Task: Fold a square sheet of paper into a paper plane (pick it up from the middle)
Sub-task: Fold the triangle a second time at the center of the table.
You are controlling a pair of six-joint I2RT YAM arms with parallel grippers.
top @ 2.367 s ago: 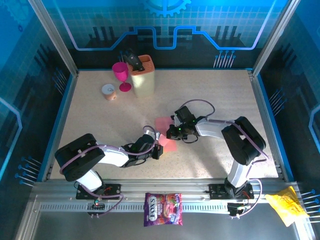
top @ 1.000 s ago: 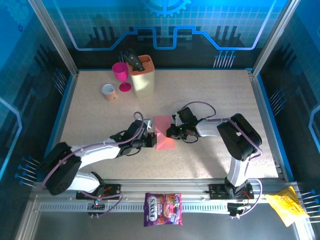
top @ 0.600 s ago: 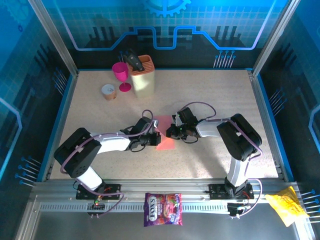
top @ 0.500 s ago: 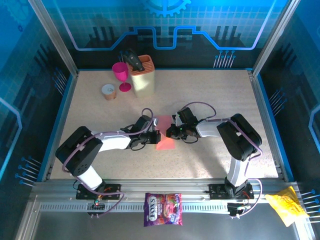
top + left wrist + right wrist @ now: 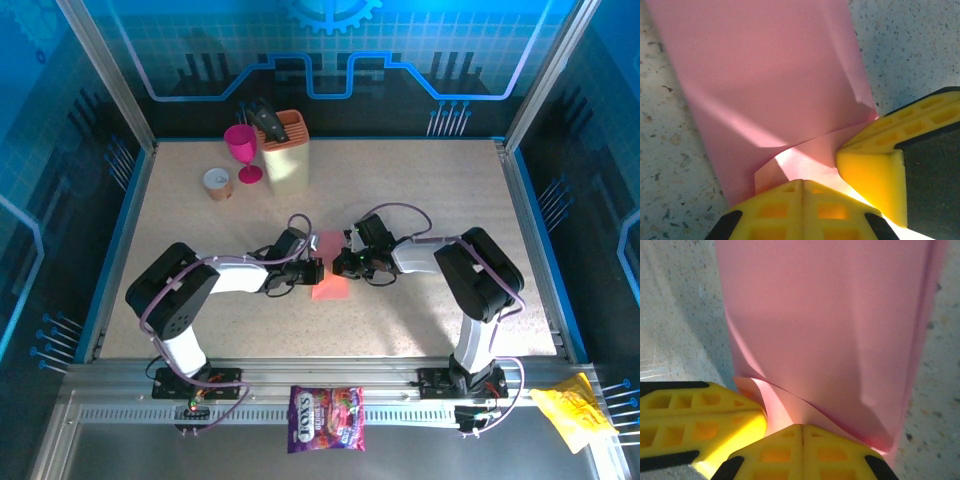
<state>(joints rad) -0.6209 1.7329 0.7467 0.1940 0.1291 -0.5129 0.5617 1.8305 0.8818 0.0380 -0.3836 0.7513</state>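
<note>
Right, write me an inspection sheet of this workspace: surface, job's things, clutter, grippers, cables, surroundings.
Surface: speckled beige table, no spills seen.
Job's things: pink paper, folded into layers, lying mid-table between the two grippers.
Clutter: knife block, magenta goblet and small round tin at the far left; candy bag and yellow wrapper on the near ledge.
Grippers: left gripper and right gripper both shut, tips at the paper's opposite edges; a pinch cannot be told.
Cables: left cable and right cable loop over the wrists, clear of the paper.
Surroundings: blue printed panels, metal frame.
</note>
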